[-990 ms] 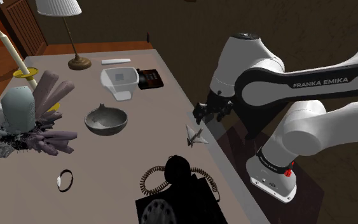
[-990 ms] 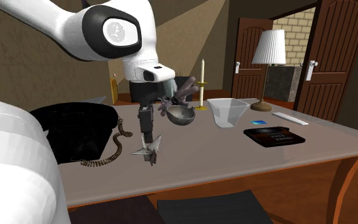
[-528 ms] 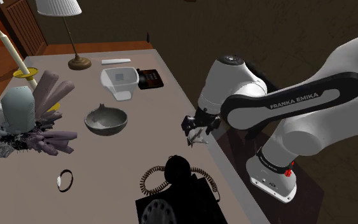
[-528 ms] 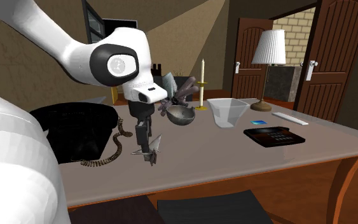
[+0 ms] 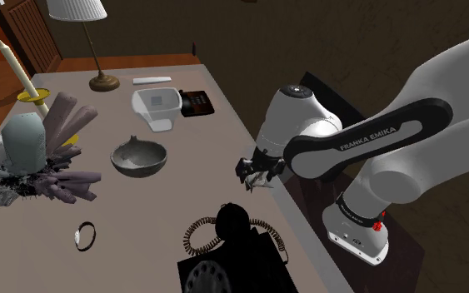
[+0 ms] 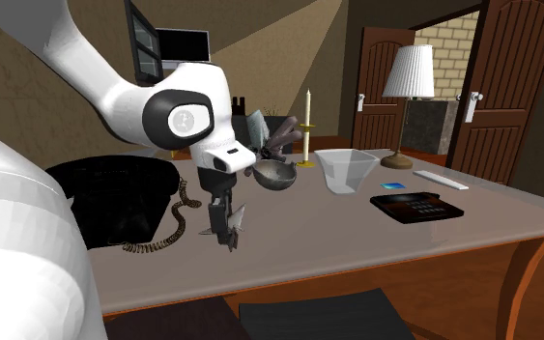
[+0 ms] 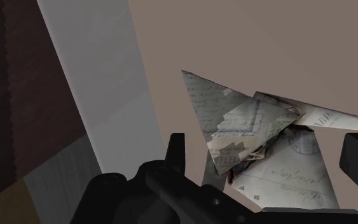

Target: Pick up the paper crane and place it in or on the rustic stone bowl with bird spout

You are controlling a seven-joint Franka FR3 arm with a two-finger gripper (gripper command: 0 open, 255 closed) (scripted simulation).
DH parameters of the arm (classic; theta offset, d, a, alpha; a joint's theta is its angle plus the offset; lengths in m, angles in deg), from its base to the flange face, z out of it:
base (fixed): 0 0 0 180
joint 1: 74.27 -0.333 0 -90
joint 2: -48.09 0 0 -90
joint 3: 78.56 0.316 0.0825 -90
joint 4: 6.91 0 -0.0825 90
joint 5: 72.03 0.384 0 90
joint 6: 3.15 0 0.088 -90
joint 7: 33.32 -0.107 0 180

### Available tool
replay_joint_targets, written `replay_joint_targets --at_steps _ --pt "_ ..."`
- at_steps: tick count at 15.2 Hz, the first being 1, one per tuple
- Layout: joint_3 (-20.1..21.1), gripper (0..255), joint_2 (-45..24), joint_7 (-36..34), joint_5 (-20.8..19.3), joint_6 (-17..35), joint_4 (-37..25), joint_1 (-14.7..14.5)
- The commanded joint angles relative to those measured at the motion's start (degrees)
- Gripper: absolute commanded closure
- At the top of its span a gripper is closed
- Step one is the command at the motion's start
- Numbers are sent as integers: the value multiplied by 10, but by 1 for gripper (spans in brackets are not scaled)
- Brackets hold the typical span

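- A dull grey-brown counter (image 5: 107,208) stands in a dim room with wooden doors. It carries a lamp (image 5: 76,8), a black telephone (image 5: 232,250) and some other small things.
- The tool (image 6: 223,227) is low over the counter, close to the counter's edge on the side of the stand.
- Its two black fingers stand apart. In the wrist view one finger is on each side of the paper crane (image 7: 254,133).
- The crane lies on the counter directly under the tool, between the fingers. I cannot see that either finger presses on it, so I judge it is not gripped yet.
- The grey stone bowl (image 5: 124,162) sits well apart from the tool, further in from the edge. As far as I can see, nothing lies in it.
- Judging from this, only the approach is done: the tool is in place around the crane.
- What is left is most of the task: to close the fingers on the crane, lift it, carry it across to the bowl and let it go there.
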Motion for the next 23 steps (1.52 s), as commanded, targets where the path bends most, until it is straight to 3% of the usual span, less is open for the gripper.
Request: replay_joint_targets --at_steps 1,5,6,15,23 --pt "1 0 -2 0 0 3 0 0" --pt "1 0 -2 0 0 3 0 0" --pt "1 255 -2 0 0 3 0 0" --pt "1 255 -2 0 0 3 0 0" --pt "-28 255 70 -2 -17 -95 -25 -4"
